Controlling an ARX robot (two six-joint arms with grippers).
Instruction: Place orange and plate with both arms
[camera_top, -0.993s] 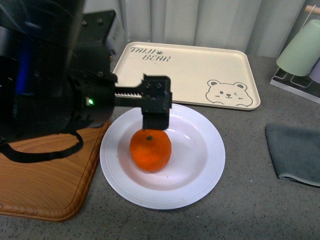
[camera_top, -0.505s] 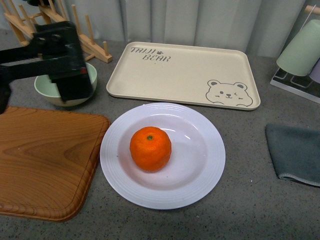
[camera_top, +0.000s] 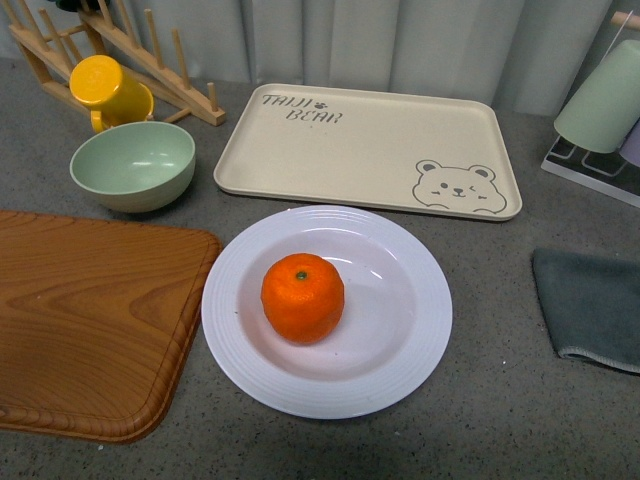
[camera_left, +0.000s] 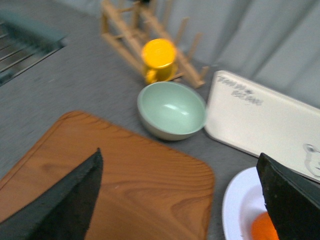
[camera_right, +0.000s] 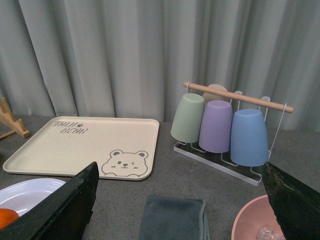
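While the front view shows the orange (camera_top: 303, 297) centred on the plate (camera_top: 400, 370), only the wrist views show the grippers. The left gripper (camera_left: 177, 155), over the wooden board (camera_left: 125, 170) beside the plate, and the right gripper (camera_right: 180, 165) both have jaws spread wide.

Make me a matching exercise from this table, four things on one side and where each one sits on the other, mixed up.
Things:
1. orange
2. green bowl
3. yellow cup
4. grey cloth

Places:
A. at the wooden rack
B. in the middle of the white plate
C. on the counter, right of the plate
D. on the counter, just beyond the far edge of the cutting board

Pairs: 1-B, 2-D, 3-A, 4-C
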